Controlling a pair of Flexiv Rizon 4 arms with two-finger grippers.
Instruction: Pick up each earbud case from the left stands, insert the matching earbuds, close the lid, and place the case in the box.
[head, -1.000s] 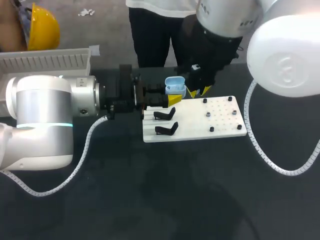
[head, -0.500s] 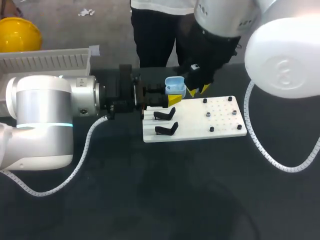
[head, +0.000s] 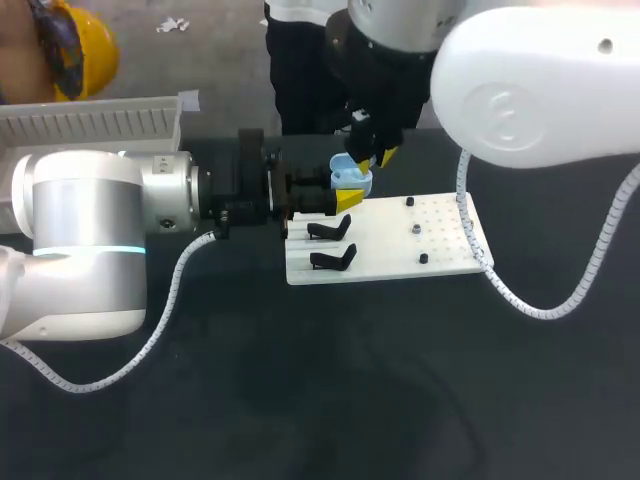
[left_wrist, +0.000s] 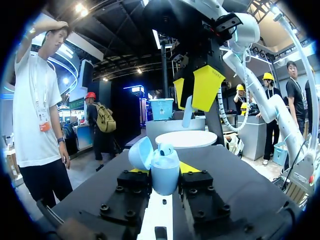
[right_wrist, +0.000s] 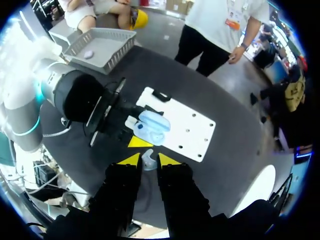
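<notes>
A light blue earbud case (head: 350, 177) with its lid open is held upright over the far left corner of the white board (head: 440, 262). My left gripper (head: 343, 198) is shut on the case (left_wrist: 162, 162), its yellow tips (left_wrist: 190, 167) against the case's two sides. My right gripper (head: 374, 160) hangs just above the case and is shut on a pale earbud (right_wrist: 148, 160). From the left wrist view the earbud (left_wrist: 187, 111) hangs from the right gripper (left_wrist: 199, 89) over the open case. One earbud sits inside the case.
Two black stands (head: 330, 230) (head: 335, 260) sit on the board's left end, small dark pegs (head: 415, 228) on its right half. A grey tray (head: 90, 120) stands at the far left with a small purple item (right_wrist: 88, 54) inside. The right arm's cable (head: 520, 300) loops beside the board.
My right arm has swung left and up, bringing its gripper with the earbud from beside the case to directly above it. The left arm and case have stayed put.
</notes>
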